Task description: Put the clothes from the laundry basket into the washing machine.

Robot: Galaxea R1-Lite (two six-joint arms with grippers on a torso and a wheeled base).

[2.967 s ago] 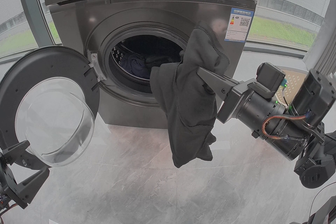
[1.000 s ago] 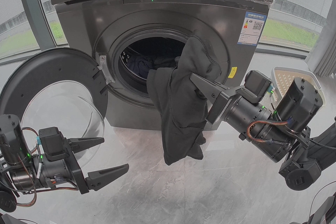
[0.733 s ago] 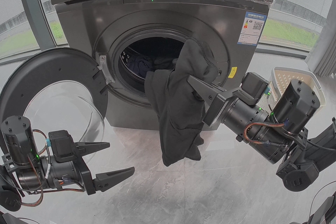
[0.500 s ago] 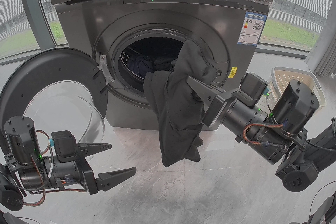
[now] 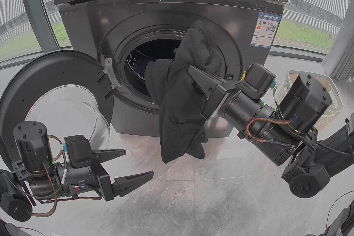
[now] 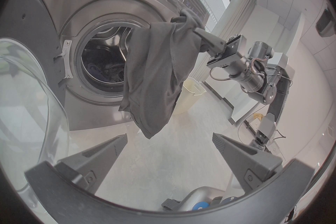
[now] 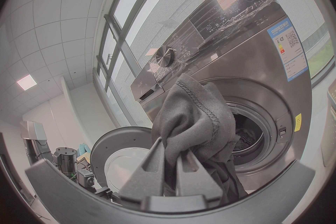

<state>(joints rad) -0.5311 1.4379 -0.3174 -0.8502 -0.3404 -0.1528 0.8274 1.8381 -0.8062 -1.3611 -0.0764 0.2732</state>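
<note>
The dark garment (image 5: pixel 182 93) hangs from the right claw (image 5: pixel 197 80), which is clenched on a bunched fold of it, just in front of the round opening (image 5: pixel 151 59) of the washing machine (image 5: pixel 166 11). In the head view its upper part covers the right side of the opening. The rest hangs down past the lower rim, with the hem clear of the floor (image 5: pixel 206 196).

Other dark clothes (image 6: pixel 105 70) lie inside the drum. The door (image 5: pixel 51 78) is swung wide open to the left, so the left half of the opening is unobstructed.

The left claw (image 5: pixel 139 163) is low over the floor, below the door and left of the garment, its fingers spread wide and gripping nothing.

The white laundry basket (image 5: pixel 332 111) stands on the floor to the right of the machine, mostly hidden behind the right arm, and its contents cannot be made out.
</note>
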